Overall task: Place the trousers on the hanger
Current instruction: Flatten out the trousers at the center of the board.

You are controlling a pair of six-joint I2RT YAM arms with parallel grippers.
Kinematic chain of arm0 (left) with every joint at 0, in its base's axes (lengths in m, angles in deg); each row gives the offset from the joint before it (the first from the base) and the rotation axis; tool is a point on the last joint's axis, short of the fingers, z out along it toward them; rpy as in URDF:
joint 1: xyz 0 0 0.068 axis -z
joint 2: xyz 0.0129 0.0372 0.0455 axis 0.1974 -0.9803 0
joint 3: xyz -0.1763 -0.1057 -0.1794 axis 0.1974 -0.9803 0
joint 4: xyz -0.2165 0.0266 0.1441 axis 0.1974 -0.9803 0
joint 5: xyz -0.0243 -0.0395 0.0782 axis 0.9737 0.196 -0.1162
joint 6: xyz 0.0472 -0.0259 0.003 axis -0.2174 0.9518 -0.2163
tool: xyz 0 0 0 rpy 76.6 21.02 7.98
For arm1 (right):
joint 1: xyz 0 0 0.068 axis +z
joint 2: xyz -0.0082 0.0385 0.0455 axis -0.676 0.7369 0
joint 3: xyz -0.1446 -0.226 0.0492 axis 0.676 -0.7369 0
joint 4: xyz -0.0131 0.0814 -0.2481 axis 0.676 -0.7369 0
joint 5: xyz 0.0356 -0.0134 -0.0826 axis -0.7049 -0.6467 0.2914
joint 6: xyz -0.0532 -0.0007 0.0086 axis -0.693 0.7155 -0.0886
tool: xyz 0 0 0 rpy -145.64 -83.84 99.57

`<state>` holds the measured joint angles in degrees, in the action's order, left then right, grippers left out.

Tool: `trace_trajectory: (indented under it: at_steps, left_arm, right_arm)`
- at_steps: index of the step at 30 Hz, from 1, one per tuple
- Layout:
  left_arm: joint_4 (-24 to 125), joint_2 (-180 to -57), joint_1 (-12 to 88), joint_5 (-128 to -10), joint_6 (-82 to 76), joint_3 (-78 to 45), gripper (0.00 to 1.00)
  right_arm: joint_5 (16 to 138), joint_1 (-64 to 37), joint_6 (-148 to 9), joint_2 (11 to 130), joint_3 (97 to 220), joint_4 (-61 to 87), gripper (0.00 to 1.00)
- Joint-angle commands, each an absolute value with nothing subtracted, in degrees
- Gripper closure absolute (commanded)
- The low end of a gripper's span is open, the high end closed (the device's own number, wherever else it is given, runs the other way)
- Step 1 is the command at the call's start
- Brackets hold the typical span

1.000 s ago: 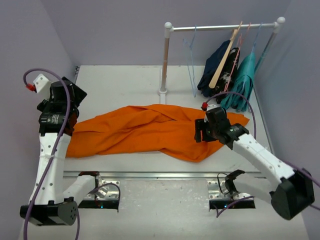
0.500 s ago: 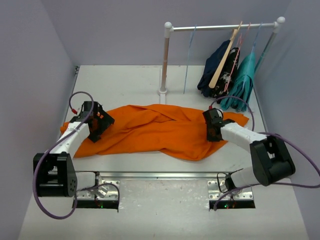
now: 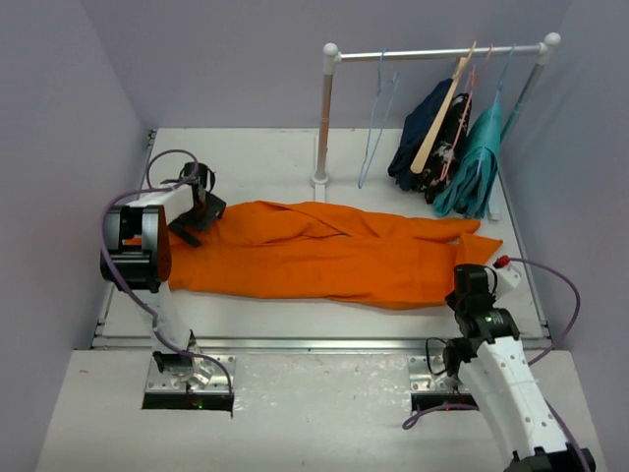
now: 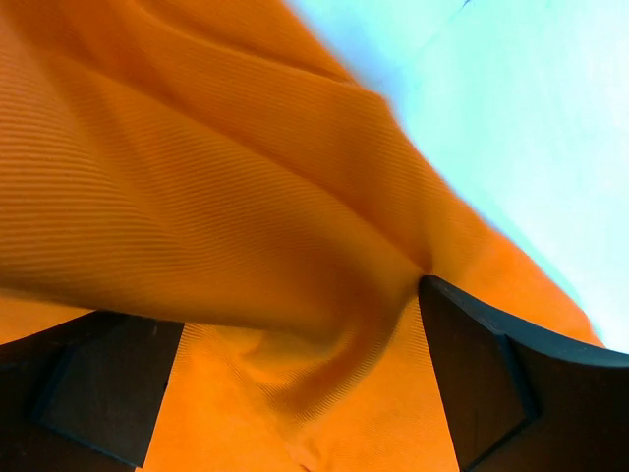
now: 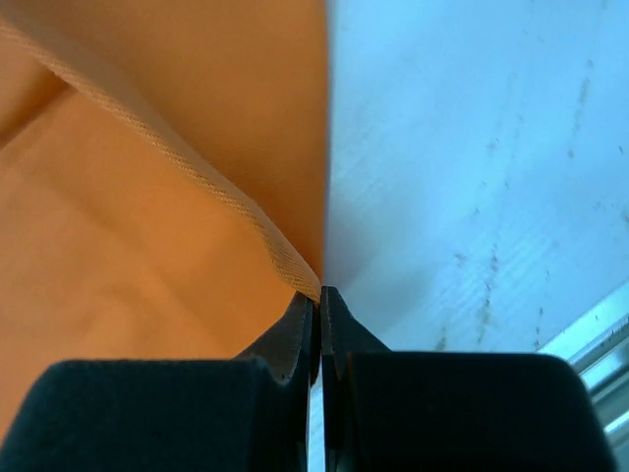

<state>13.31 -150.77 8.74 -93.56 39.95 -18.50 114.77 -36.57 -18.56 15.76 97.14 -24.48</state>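
Observation:
The orange trousers (image 3: pixel 324 254) lie stretched flat across the table from left to right. My left gripper (image 3: pixel 200 209) sits at their far left end. In the left wrist view it (image 4: pixel 300 315) is open, its dark fingers (image 4: pixel 486 379) wide apart with a fold of orange cloth (image 4: pixel 246 226) lying between them. My right gripper (image 3: pixel 466 275) is at the near right corner of the trousers. Seen from the right wrist, it (image 5: pixel 319 292) is shut with the woven hem (image 5: pixel 226 202) running into its tips. The pale blue wire hanger (image 3: pixel 373 126) hangs on the rail, apart from both grippers.
A white rack post (image 3: pixel 324 118) and rail (image 3: pixel 437 52) stand at the back right. A tan wooden hanger (image 3: pixel 437 123), a dark navy garment (image 3: pixel 421 133), a pink wire hanger (image 3: pixel 470 93) and a teal garment (image 3: pixel 477 162) hang there. A metal strip (image 3: pixel 324 342) edges the table front.
My right gripper closed and drew back toward the near right, and the right part of the trousers was pulled a little that way. My left gripper moved to their far left end, staying open.

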Motion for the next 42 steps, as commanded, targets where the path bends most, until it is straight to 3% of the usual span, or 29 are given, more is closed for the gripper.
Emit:
trace_trajectory:
  at_steps: [1, 2, 3, 4, 6, 8, 10, 12, 16, 18, 21, 25, 30, 38, 42]
  left_arm:
    - [10.7, -158.9, 10.3, -98.0, 39.3, -8.5, 0.0]
    - [10.0, -160.8, 10.4, -98.4, 38.8, -6.2, 0.0]
    - [9.5, -161.5, 10.6, -98.9, 38.4, -3.7, 0.0]
    - [8.2, -162.1, 10.7, -100.4, 38.1, -1.8, 0.0]
    - [4.4, -162.9, 10.8, -104.0, 38.1, 1.7, 0.0]
    - [1.9, -162.1, 10.8, -105.3, 38.8, 3.6, 0.0]
    - [-0.6, -159.1, 10.8, -106.2, 39.8, 4.9, 0.0]
    - [-2.2, -154.1, 12.6, -106.6, 40.0, 5.7, 0.0]
    - [-6.0, -144.1, 17.0, -109.2, 39.6, 7.7, 0.0]
    - [-8.0, -140.0, 18.0, -109.0, 41.1, 6.0, 0.0]
    - [-11.3, -131.0, 18.4, -107.5, 45.6, -2.5, 0.0]
    - [-9.6, -114.5, 18.4, -103.2, 55.4, -25.7, 0.0]
    - [-1.6, -98.8, 18.4, -99.9, 61.6, -48.8, 0.0]
    - [4.9, -105.5, 18.4, -96.8, 59.4, -54.3, 0.01]
    - [10.4, -109.9, 18.4, -99.8, 57.9, -54.3, 0.05]
  right_arm:
    - [116.7, -37.1, -1.0, 7.6, 97.5, -37.3, 0.91]
    - [116.5, -37.1, 1.8, 5.3, 97.9, -39.8, 0.84]
    - [116.2, -37.1, 4.4, 3.7, 98.2, -41.2, 0.51]
    - [116.3, -37.1, 5.8, 1.0, 98.9, -42.9, 0.35]
    - [117.3, -37.1, 7.0, -4.8, 100.7, -45.7, 0.25]
    - [118.5, -37.1, 5.4, -9.0, 102.5, -46.8, 0.25]
    - [117.7, -37.1, -9.4, -12.7, 103.0, -35.0, 0.32]
    - [103.0, -37.1, -25.4, -7.8, 102.6, -21.1, 0.32]
    - [81.2, -35.4, -40.2, 23.3, 109.5, -16.4, 0.36]
    - [83.0, -30.3, -44.2, 29.8, 109.4, -13.8, 0.35]
    - [87.4, -20.5, -47.0, 37.3, 111.8, -11.8, 0.35]
    - [82.3, -11.5, -52.4, 56.8, 119.3, -8.4, 0.34]
    - [78.3, -6.2, -55.9, 70.9, 124.4, 2.7, 0.32]
    - [74.6, -6.1, -56.1, 76.8, 127.2, 5.7, 0.28]
    - [74.4, -6.1, -56.7, 74.9, 124.9, 5.7, 0.27]
